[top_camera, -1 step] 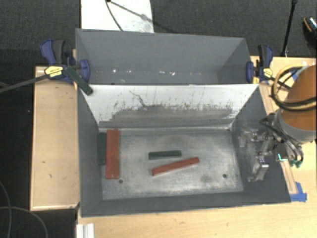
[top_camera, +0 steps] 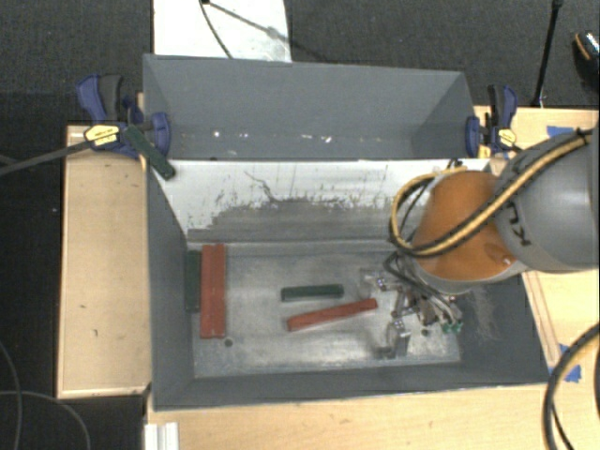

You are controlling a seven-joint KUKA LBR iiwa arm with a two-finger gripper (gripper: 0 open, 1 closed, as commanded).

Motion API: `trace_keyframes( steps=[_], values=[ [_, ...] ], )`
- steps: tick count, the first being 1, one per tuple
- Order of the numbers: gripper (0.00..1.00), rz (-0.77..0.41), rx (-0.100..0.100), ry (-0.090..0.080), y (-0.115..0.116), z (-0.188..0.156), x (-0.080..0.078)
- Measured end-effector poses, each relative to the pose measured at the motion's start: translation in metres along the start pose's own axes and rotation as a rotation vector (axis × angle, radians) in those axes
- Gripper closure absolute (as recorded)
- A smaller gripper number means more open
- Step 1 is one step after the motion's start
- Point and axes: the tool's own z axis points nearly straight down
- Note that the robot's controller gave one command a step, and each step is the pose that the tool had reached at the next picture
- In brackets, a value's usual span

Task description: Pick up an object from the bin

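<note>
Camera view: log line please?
gripper: low in bin, right side | nearest: red bar, green bar, both to its left | left wall: red block | hold: none visible

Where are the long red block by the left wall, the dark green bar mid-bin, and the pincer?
long red block (top_camera: pixel 213 291), camera view, middle of its top face.
dark green bar (top_camera: pixel 312 292), camera view, middle of its length.
pincer (top_camera: pixel 398 337), camera view, its tip end.

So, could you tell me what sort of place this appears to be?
Most likely a robotics lab test setup: a robot arm reaches into a grey metal bin, where a few loose pieces lie, such as a red stick and a green stick.
</note>
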Motion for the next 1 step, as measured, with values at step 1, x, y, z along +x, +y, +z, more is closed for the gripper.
trace_keyframes(
  steps=[1],
  values=[
    [0.00,-0.173,0.002,-0.010,0.0505,-0.0038,-0.0717]
  ],
)
